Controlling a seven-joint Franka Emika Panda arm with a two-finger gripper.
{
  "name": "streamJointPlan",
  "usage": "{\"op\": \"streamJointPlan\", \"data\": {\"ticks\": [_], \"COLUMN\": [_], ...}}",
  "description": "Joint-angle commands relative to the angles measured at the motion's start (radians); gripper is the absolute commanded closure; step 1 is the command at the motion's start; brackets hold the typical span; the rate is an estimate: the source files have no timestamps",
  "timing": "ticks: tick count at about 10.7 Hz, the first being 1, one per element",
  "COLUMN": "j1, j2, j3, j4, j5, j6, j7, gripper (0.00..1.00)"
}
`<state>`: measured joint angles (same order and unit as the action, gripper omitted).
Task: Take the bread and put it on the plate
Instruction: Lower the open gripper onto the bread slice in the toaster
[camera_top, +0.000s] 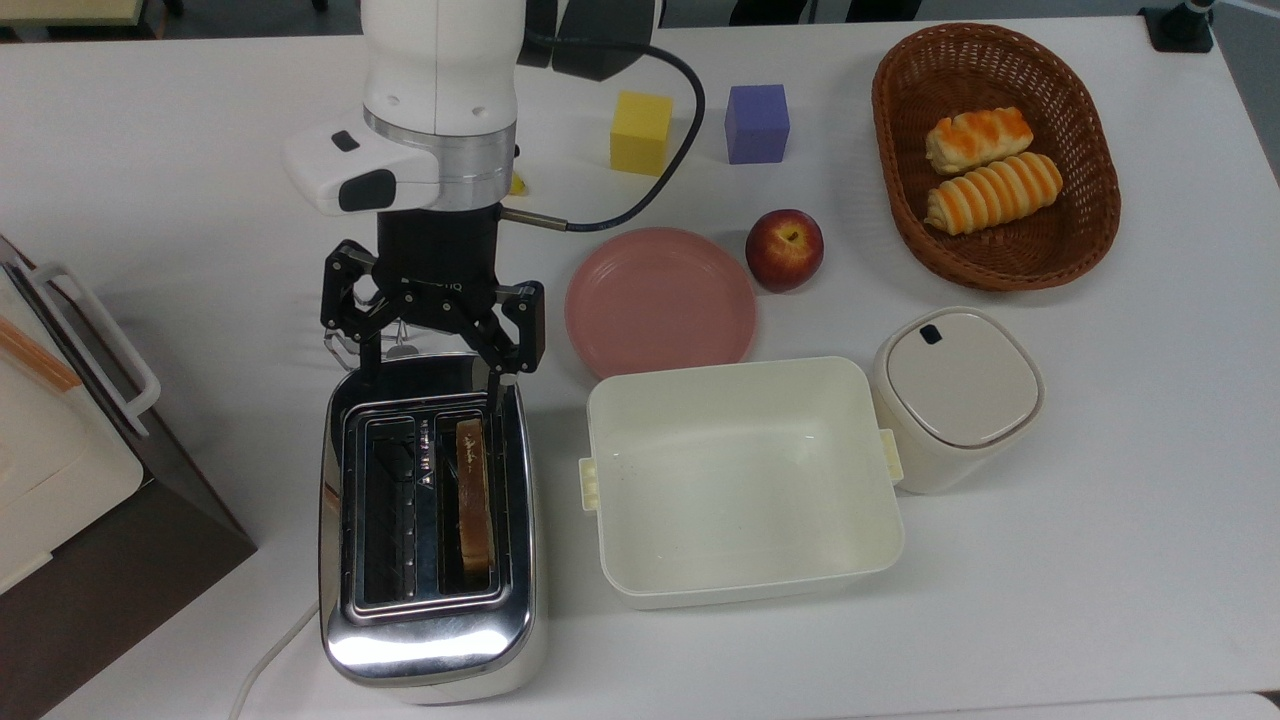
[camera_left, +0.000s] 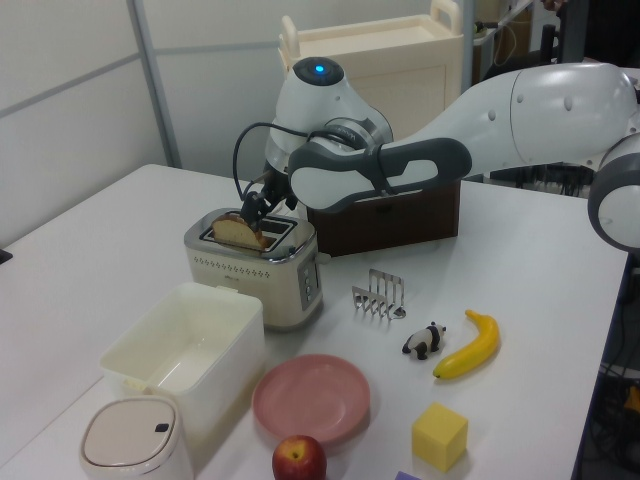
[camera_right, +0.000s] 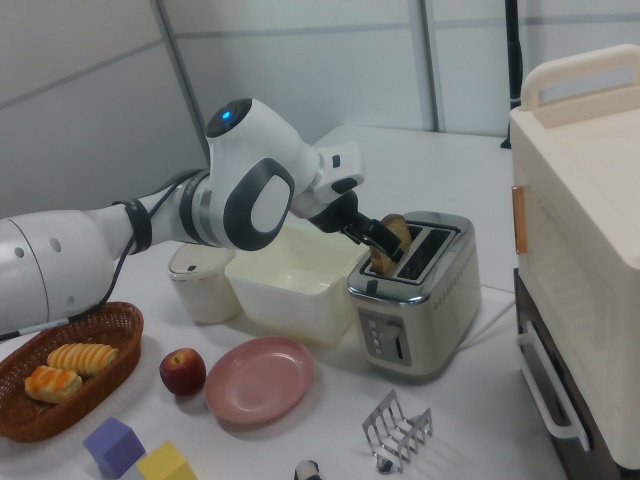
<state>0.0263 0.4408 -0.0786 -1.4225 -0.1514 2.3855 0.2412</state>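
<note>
So, quick rundown:
bread (camera_top: 475, 497): standing on edge in one toaster slot, the one nearer the top view's right; domed top poking up in the left view (camera_left: 237, 231)
toaster (camera_top: 430, 640): shiny chrome, next to the cream tub (camera_top: 742, 478)
gripper (camera_top: 430, 375): fingers spread wide, gripping nothing, hanging over the toaster's end at the top view's upper side
bread vs gripper: slice sits just below the fingertips in the top view; right view puts the dark fingers (camera_right: 362, 231) right by the slice (camera_right: 390, 243), contact hard to call
plate (camera_top: 660, 300): pink, bare, on the table just off the gripper toward the top view's right
apple (camera_top: 785, 249): touching distance from the plate's rim, far side from the arm
toast rack (camera_left: 380, 293): between toaster and banana (camera_left: 470, 345) in the left view
</note>
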Motion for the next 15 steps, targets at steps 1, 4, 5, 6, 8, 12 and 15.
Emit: {"op": "streamJointPlan", "data": {"ticks": [1,4,5,6,8,12,15], "j1": [-0.040,-0.077,-0.074,-0.069,-0.069,-0.068,-0.072], "j2": [0.033,0.039,0.038,0.035,-0.009,-0.039,-0.025], "j3": [0.037,0.091,0.095,0.095,0.095,0.099,0.117], "j4": [0.017,0.013,0.013,0.013,0.011,-0.018,-0.024], "j5": [-0.085,-0.148,-0.146,-0.145,-0.143,-0.148,-0.148], "j6": [0.076,0.113,0.112,0.112,0.109,0.107,0.107], "j7": [0.015,0.009,0.009,0.012,0.012,0.006,-0.014], "gripper": [0.00,0.00,0.00,0.00,0.00,0.00,0.00]}}
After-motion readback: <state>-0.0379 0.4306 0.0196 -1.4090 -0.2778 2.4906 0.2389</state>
